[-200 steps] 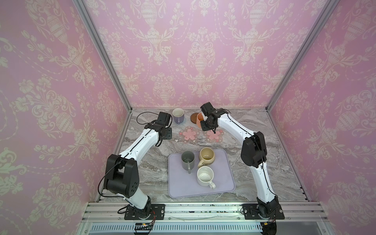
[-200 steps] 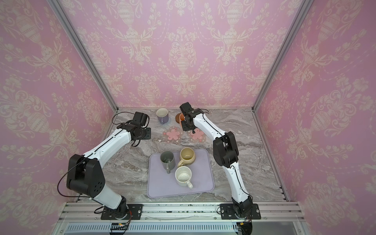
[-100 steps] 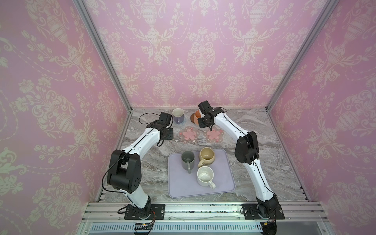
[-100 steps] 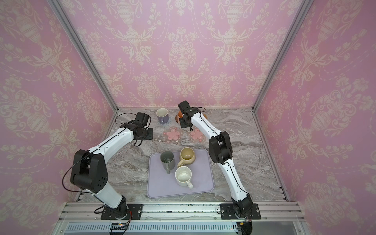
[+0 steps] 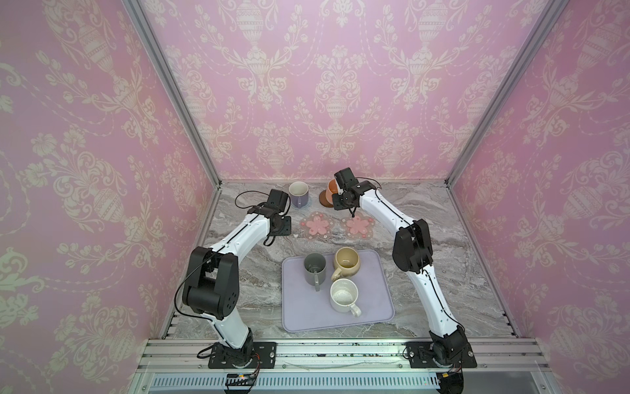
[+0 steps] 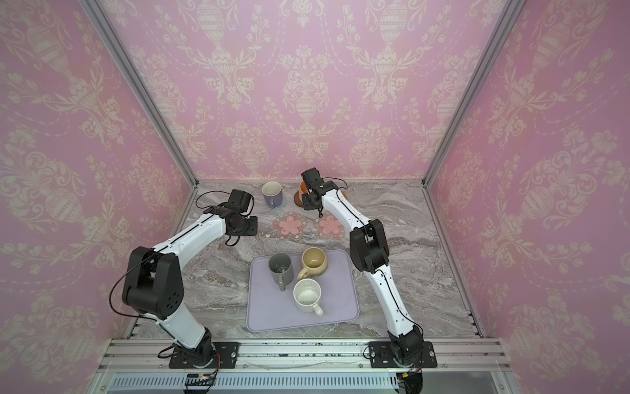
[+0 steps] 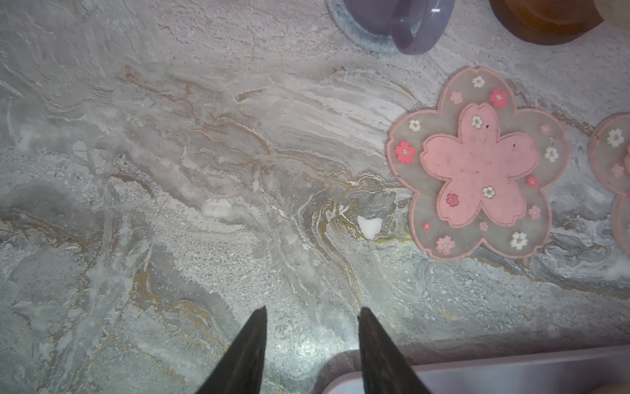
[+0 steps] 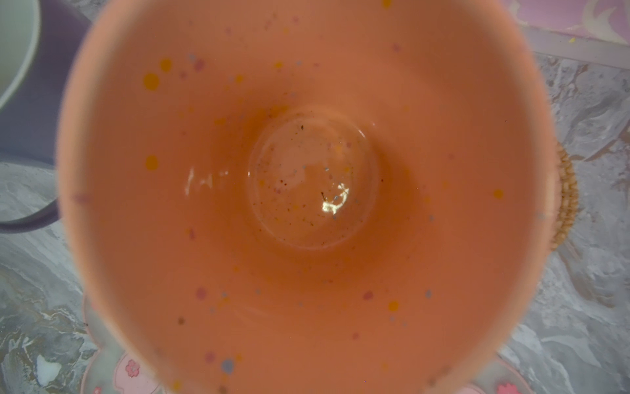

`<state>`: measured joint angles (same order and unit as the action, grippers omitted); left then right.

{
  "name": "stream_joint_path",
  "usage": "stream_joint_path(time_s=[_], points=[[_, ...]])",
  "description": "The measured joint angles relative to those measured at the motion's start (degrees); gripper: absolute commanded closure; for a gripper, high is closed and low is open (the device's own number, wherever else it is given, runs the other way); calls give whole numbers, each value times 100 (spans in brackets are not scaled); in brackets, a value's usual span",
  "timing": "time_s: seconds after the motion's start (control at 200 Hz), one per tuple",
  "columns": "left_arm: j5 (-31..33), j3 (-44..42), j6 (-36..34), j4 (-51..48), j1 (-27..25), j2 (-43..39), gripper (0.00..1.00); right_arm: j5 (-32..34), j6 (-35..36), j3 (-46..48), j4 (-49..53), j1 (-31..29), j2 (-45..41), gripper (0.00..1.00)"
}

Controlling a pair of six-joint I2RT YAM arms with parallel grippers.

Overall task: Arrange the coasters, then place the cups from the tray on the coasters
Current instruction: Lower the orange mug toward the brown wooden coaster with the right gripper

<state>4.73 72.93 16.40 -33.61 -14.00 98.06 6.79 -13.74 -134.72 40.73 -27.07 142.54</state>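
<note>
left gripper (image 7: 312, 309): fingers a moderate gap apart, nothing between them; above bare marble table (image 7: 204, 170), beside the corner of the tray (image 7: 511, 373)
left gripper, top views: left of the pink coasters, apart from every cup
right gripper (image 5: 338, 200): at far middle of table, right against the orange-peach cup (image 5: 329, 191); fingers hidden by wrist and cup, can't tell whether they clamp it
right wrist view: looks straight down into the orange-peach cup, speckled inside, empty
orange-peach cup: over the dark brown coaster (image 5: 325, 204); resting on it or just above, can't tell
lavender cup (image 5: 299, 194): upright on the light blue crocheted coaster (image 7: 358, 35), far left-centre, just beside the orange-peach cup
rattan coaster (image 8: 567, 201): only an edge peeks out past the orange-peach cup, nothing seen on it
pink flower coasters: left one (image 5: 315, 225) and right one (image 5: 358, 225), side by side, not touching, both bare, between the far cups and the tray
tray, top views: near centre of table, three cups on it
dark grey cup (image 5: 315, 269): on tray, far-left part, handle toward the near side
beige cup (image 5: 346, 261): on tray, just right of the dark grey cup
white speckled cup (image 5: 343, 295): on tray, nearer the front, just in front of the beige cup
</note>
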Motion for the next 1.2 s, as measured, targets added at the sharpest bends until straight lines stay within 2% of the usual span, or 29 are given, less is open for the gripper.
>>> stream_joint_path(time_s=[0.3,0.736,0.826,1.201], points=[[-66,0,105,42,2,52,54,2,-55,-162,-426,4,310,100],[-219,0,212,94,28,306,54,-66,-151,-273,-457,7,522,100],[-269,0,251,105,35,345,54,-107,-157,-282,-450,7,522,92],[-299,-11,278,122,35,374,54,-160,-321,-282,-446,7,522,82]])
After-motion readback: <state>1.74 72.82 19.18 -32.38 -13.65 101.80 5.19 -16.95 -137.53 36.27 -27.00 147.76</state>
